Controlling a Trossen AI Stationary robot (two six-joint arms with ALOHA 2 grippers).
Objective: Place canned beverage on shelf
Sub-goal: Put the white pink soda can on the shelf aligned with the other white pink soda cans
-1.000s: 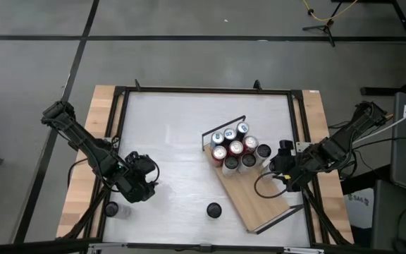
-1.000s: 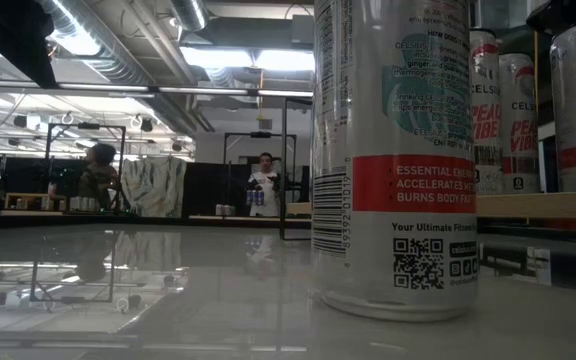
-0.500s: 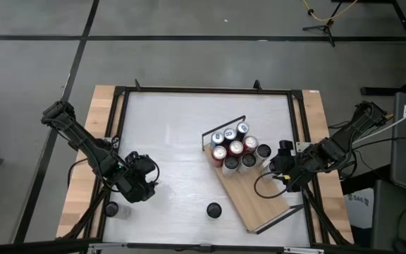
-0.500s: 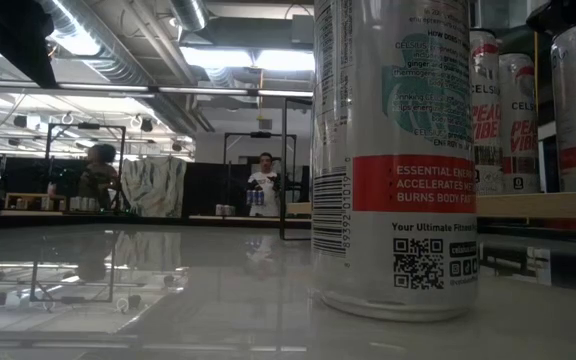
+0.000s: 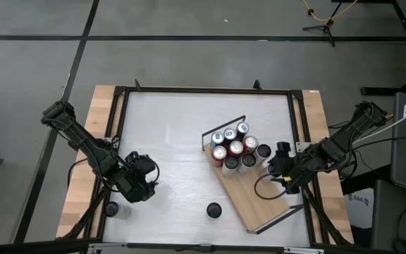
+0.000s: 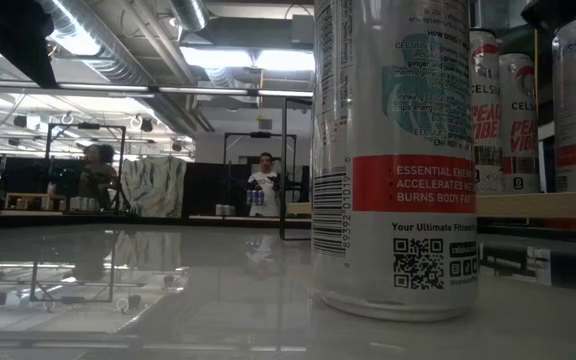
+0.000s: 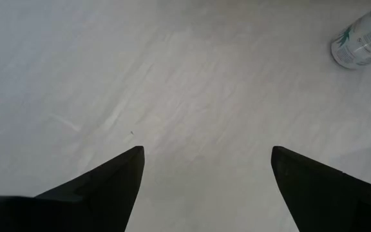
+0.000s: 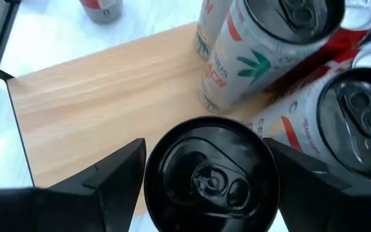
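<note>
The light-wood shelf (image 5: 268,199) lies slantwise on the table's right half, with several cans (image 5: 231,148) standing in a cluster at its far end. A black-topped can (image 5: 263,151) stands at the cluster's right side, and my right gripper (image 5: 273,160) is shut on it, coming from the table's right. One more can (image 5: 213,209) stands alone on the white tabletop near the front edge; it fills the low view (image 6: 393,160). My left gripper (image 5: 145,185) hangs open over bare tabletop at the left, its fingers (image 7: 108,187) apart. My right gripper has the black-topped can (image 8: 211,174) between its two fingers, which lie against opposite sides of its upper end, just under the rim (image 8: 153,183). The fingers (image 8: 111,177) slant down from the table's right. The can stands upright on the shelf board (image 8: 95,90).
Black wire rails (image 5: 224,127) (image 5: 282,219) close the shelf's short ends. The table's black frame (image 5: 118,141) runs round the white top. One more can stands inside it at the front left. People show in the room behind (image 6: 263,185).
</note>
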